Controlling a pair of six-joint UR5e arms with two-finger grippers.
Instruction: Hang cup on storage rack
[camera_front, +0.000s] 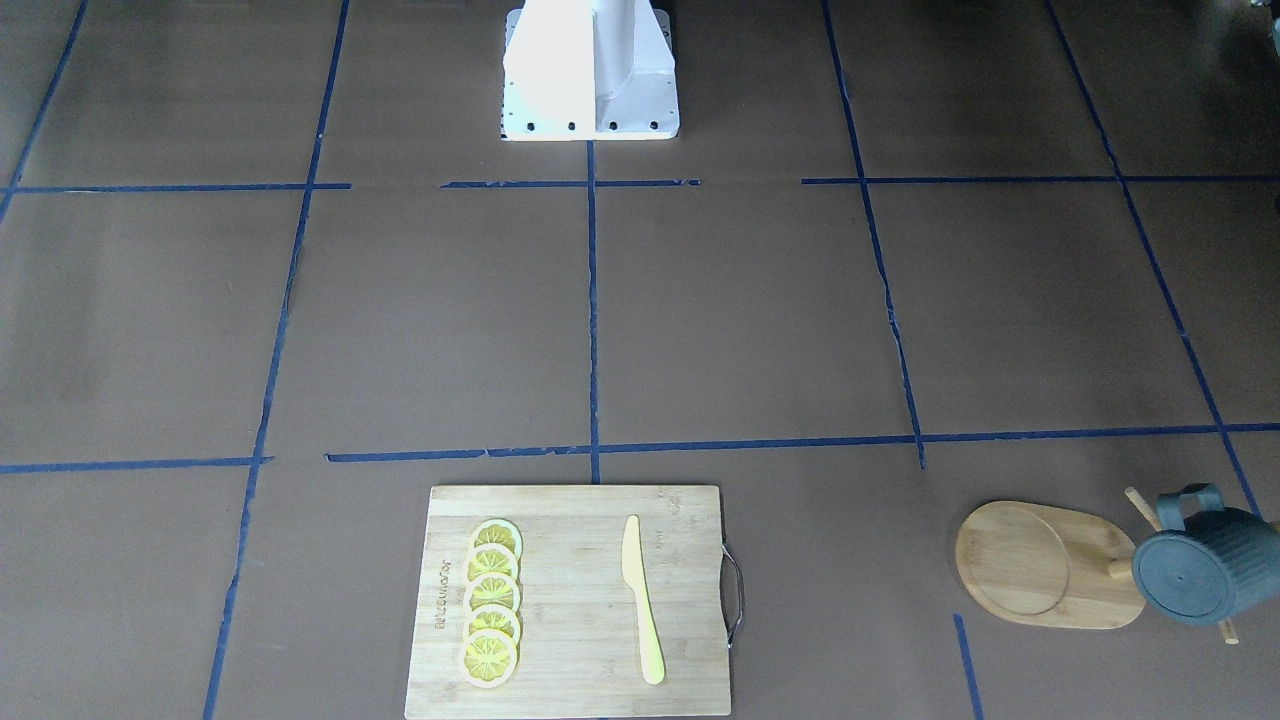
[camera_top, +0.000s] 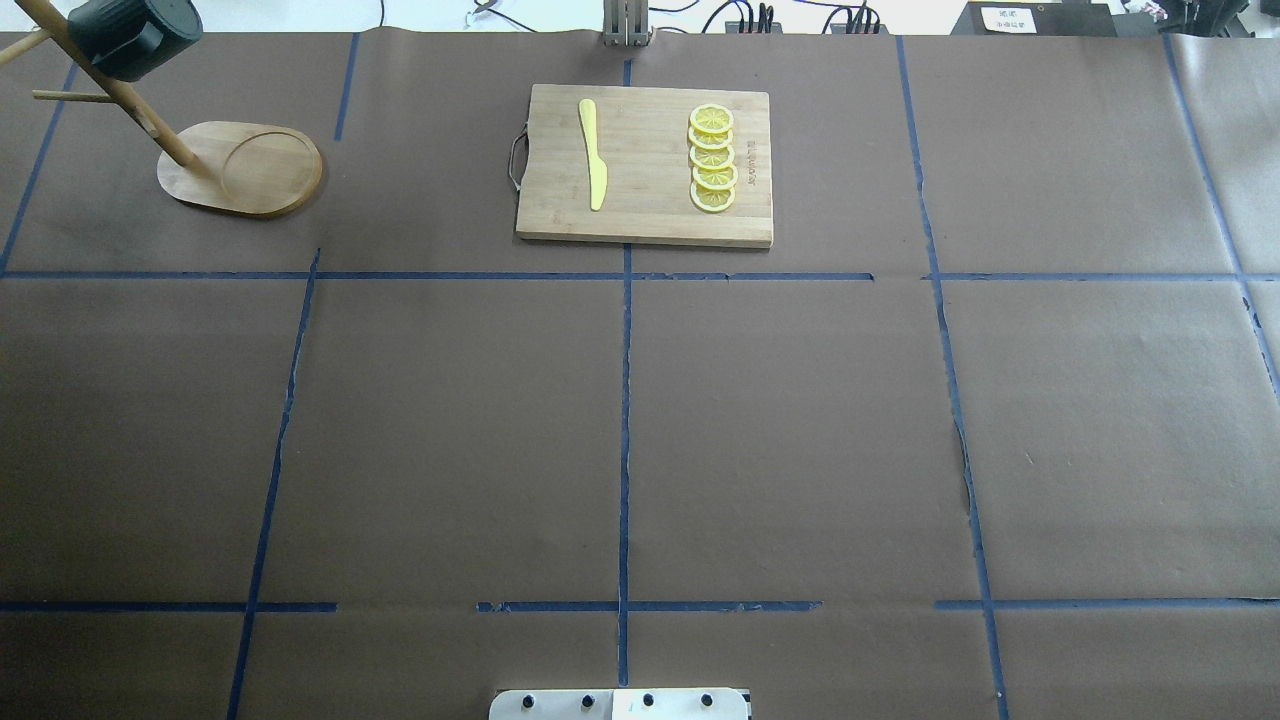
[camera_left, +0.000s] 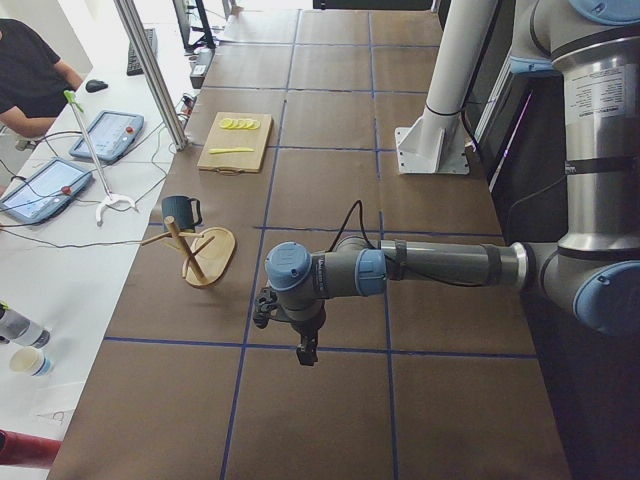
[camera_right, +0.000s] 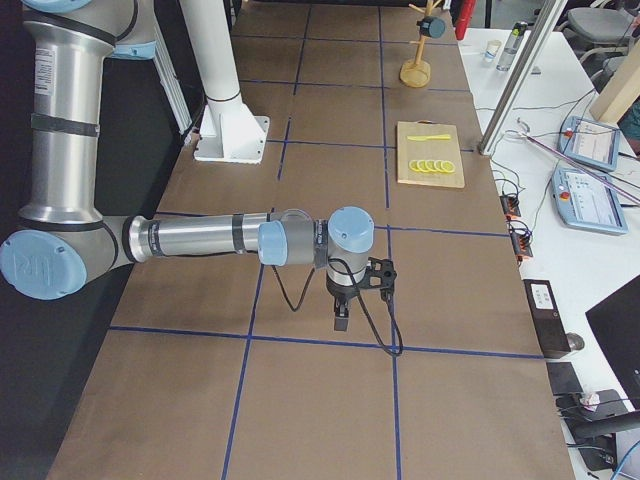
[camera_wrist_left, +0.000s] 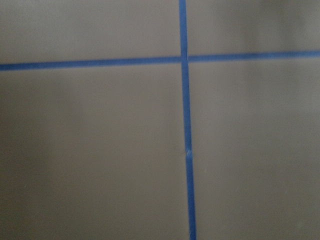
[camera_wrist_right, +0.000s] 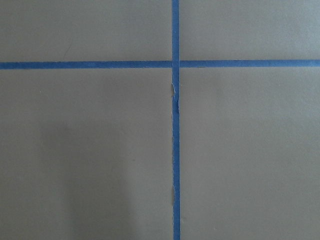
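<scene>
Left claw (camera_left: 307, 352) hangs pointing down from its outstretched arm, above the brown counter (camera_top: 450, 430) and near a crossing of blue tape (camera_wrist_right: 175, 150) lines. It shows only in a side view, so I cannot tell whether its fingers are apart or together. Right claw (camera_right: 340, 322) hangs the same way on the other side, also seen only from the side, and its state cannot be told either. Both wrist views show nothing but bare counter and tape. The cup (camera_front: 1195, 578) hangs on an upper peg of the storage rack (camera_front: 1040, 565), beside the post and above the end of the oval base. The rack stands at the far edge of the counter on the robot's left, well apart from both claws. Further along that far edge, near the middle, lies a cutting board (camera_top: 645, 215) with a row of five lemon slices (camera_top: 712, 158) and a yellow knife (camera_top: 593, 150) on it.
</scene>
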